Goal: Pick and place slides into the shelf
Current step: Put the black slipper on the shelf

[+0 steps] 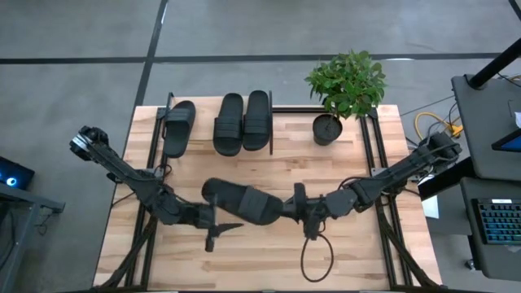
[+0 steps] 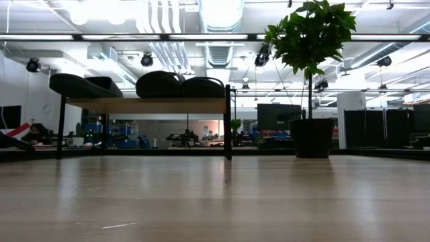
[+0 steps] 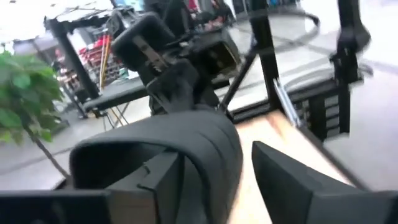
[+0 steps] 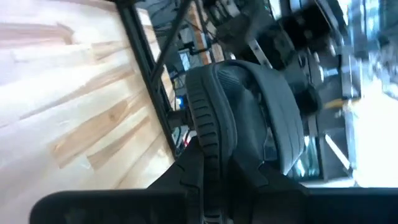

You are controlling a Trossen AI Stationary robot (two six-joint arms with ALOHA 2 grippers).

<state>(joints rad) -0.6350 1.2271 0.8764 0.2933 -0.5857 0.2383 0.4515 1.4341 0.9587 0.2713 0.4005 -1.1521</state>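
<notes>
My right gripper [image 1: 286, 208] pinches the slide [image 1: 242, 201] short of the shelf [image 1: 218, 110], left gripper [image 1: 213, 213] letting go; it looks light, rubbery, floppy, so grip its edge.

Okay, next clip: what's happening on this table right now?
Two robot arms are passing a black slide between them above the middle of the table. The right gripper is shut on one end of it, while the left gripper sits at the other end with its fingers apart. Three more slides already lie on the shelf at the far edge, beside a potted plant.
</notes>
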